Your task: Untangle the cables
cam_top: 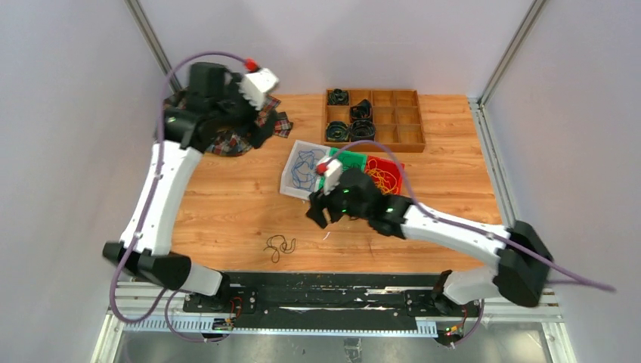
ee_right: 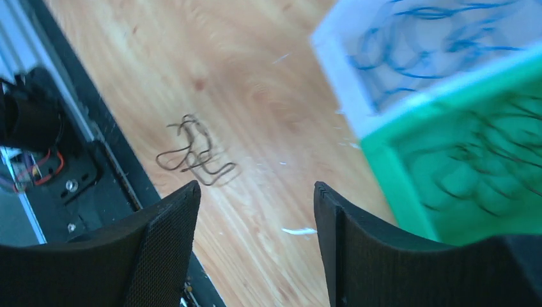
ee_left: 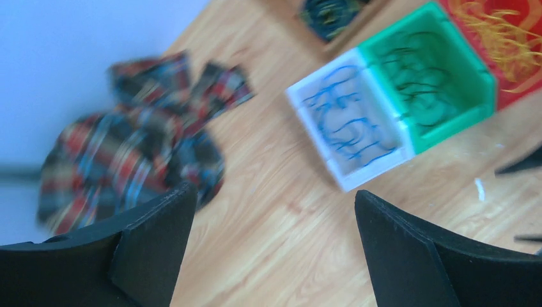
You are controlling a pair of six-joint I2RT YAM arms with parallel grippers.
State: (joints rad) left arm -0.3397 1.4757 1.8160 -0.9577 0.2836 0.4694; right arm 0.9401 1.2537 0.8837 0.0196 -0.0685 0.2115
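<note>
Near the table's near edge, left of ctr, a small dark cable clump (cam_top: 280, 246) lies flat on the wood, well apart from the white bin (ee_left: 374, 171).

- Right gripper (cam_top: 317, 215): hovers near the clump, on the table-ctr side. Jaws spread, nothing held.
- Bearing: from that gripper the clump lies toward the near edge and to the robot's left. Right wrist view shows it ahead of the left finger, not between the jaws.
- Long axis: clump looks slightly longer along the near edge than across it, w/ one loop trailing toward that edge.
- Left gripper (ee_left: 275, 256): jaws spread, empty, at the far-left corner by the plaid cloth (ee_left: 134, 153), well apart from the clump.

Assessment: right arm is nearer and prob. better placed for the pick.
</note>
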